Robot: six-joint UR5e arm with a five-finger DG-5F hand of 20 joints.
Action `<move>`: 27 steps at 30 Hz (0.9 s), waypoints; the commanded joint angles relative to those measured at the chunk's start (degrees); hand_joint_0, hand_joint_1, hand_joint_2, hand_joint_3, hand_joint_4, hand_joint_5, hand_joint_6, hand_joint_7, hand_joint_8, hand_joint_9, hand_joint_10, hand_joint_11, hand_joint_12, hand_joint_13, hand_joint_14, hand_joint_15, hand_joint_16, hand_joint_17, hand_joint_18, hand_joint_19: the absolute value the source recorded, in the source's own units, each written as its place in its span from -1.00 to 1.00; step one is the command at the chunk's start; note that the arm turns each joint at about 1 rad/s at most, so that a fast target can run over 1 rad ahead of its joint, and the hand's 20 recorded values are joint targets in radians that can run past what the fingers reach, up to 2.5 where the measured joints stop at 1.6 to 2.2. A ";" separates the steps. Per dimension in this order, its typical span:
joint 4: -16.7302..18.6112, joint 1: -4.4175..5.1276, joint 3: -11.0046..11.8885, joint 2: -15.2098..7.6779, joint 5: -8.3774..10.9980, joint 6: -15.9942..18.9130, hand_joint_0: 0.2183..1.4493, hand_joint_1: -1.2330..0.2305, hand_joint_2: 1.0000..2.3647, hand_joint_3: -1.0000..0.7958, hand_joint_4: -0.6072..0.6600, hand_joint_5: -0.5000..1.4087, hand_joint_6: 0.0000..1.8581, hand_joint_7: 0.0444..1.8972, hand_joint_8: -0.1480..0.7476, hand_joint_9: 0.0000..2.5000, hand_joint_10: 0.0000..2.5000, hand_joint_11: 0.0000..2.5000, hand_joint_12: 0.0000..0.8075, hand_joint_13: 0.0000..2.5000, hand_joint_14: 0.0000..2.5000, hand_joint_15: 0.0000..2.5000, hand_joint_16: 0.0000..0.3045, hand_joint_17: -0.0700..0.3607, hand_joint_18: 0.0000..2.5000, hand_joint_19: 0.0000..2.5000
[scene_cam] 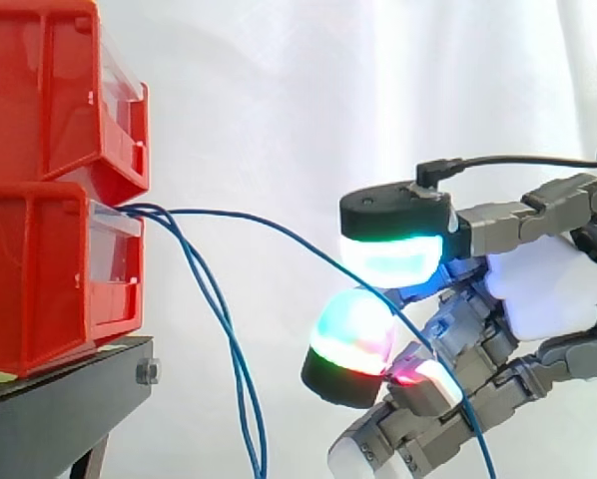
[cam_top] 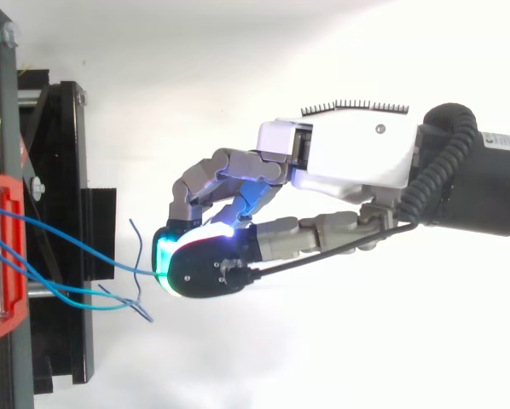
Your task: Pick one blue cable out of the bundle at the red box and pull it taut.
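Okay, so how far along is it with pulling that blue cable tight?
Done: one blue cable is separated from the other cables, which hang down from the red box. In hand: the hand has its fingers curled round it. Left: the pull, since the cable arches in a curve between box and hand, not taut.

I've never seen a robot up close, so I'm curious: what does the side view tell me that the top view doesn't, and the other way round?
Side view: two red bins stacked; the cables leave the lower bin, and the spare cables sag downward. Top view: the arm behind the robot hand, and loose cable ends beside the black stand. Both: the robot hand curled round one blue cable running from the bin.
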 commanded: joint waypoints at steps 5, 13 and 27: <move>0.00 -0.05 -0.08 0.00 0.00 0.00 -0.64 0.05 -1.00 -0.44 0.17 -0.60 -0.15 -0.08 0.24 -0.31 -0.99 -0.15 0.01 -0.70 -0.99 -0.76 -0.56 0.02 -0.87 -0.80; 0.00 -0.05 -0.08 0.00 0.00 0.00 -0.60 -0.18 -1.00 -0.43 0.15 -0.61 -0.11 -0.01 0.20 -0.30 -0.99 -0.14 -0.01 -0.69 -0.99 -0.77 -0.58 0.00 -0.83 -0.83; 0.00 -0.05 -0.17 0.00 0.00 0.00 -0.48 -0.26 -0.99 -0.23 0.17 -0.61 -0.07 0.00 0.23 -0.29 -0.99 -0.14 0.01 -0.66 -0.99 -0.77 -0.56 0.02 -0.79 -0.84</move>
